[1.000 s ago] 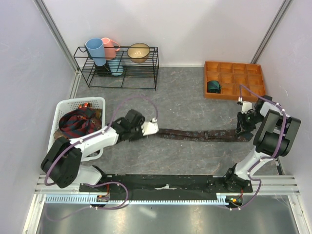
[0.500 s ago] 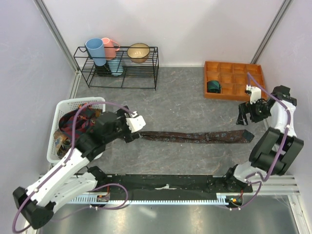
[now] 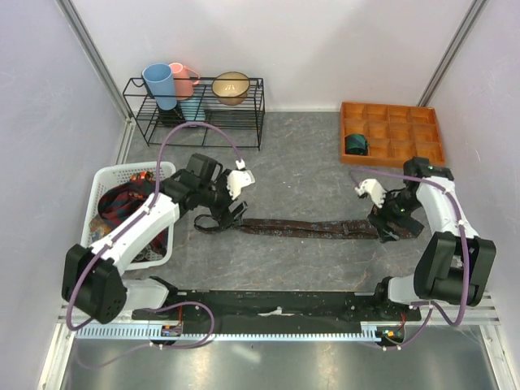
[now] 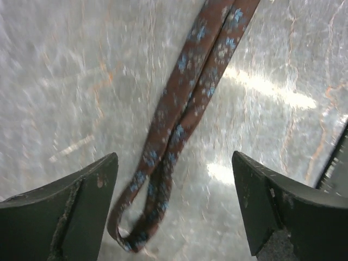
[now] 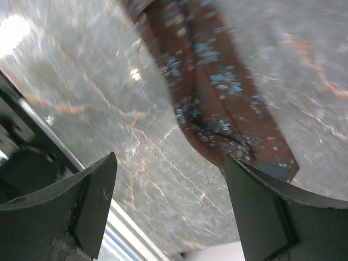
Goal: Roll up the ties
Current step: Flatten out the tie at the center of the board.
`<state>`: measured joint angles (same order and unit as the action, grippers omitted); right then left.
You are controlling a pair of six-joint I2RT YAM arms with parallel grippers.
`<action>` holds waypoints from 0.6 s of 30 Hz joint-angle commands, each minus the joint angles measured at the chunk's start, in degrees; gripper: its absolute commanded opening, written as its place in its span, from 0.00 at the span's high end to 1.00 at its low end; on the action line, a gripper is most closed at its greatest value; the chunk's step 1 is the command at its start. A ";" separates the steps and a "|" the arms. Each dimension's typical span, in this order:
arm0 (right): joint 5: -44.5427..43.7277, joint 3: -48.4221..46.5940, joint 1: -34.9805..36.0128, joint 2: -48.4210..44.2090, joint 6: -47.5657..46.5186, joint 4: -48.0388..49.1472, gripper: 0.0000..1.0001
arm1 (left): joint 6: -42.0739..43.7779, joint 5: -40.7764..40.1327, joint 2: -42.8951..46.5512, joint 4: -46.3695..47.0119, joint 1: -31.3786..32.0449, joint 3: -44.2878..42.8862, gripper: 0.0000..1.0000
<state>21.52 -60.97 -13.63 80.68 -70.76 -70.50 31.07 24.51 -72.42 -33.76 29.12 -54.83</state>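
Note:
A long maroon-brown tie [image 3: 309, 229] with small blue marks lies flat across the middle of the table. My left gripper [image 3: 223, 217] hovers open over its left end. In the left wrist view that narrow end [image 4: 163, 163] is doubled into a loop between the spread fingers [image 4: 70, 212], untouched. My right gripper [image 3: 392, 227] is open above the wide right end [image 5: 217, 103], which lies just beyond the right finger [image 5: 277, 217]. More ties, one red-navy plaid [image 3: 122, 203], are heaped in the white basket [image 3: 114, 172]. A rolled teal tie [image 3: 355, 144] sits in the orange tray [image 3: 406, 134].
A black wire rack [image 3: 195, 110] with a blue cup, a pink cup and a brown bowl stands at the back left. The orange tray's other compartments look empty. Purple cables arch over both arms. A black rail [image 3: 276, 305] runs along the near edge.
Both grippers have opened and let go of the tie's ends. The arms swung up and away, then came back over the ends. The tie now reaches further left.

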 commanded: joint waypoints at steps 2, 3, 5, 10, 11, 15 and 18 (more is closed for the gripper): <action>-9.21 5.42 5.45 -2.29 -6.32 8.25 0.17 | -3.82 10.20 -5.17 -6.58 -5.48 -5.81 0.12; -10.08 6.73 5.89 -1.85 -6.32 9.32 0.19 | -4.00 9.77 -5.53 -6.76 -5.66 -5.90 0.13; -12.89 8.05 6.86 -0.45 -6.23 12.73 0.23 | -4.35 8.98 -5.97 -6.76 -5.92 -5.82 0.13; -16.15 11.22 7.82 1.58 -5.88 19.77 0.33 | -5.76 9.24 -8.43 -5.97 -7.50 -5.90 0.14; -16.68 11.48 8.00 1.75 -5.53 20.57 0.35 | -5.93 9.15 -8.70 -5.79 -7.59 -6.17 0.15; -17.82 12.45 8.88 1.41 -4.48 22.69 0.64 | -5.93 9.24 -10.28 -5.27 -8.73 -6.61 0.16; -18.09 13.42 9.58 -0.61 -3.16 24.09 1.00 | -6.11 9.85 -11.33 -5.09 -9.87 -7.40 0.16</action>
<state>4.91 -48.69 -4.91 82.46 -74.98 -50.33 26.83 31.99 -82.83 -39.20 20.64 -59.29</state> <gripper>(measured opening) 0.177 0.844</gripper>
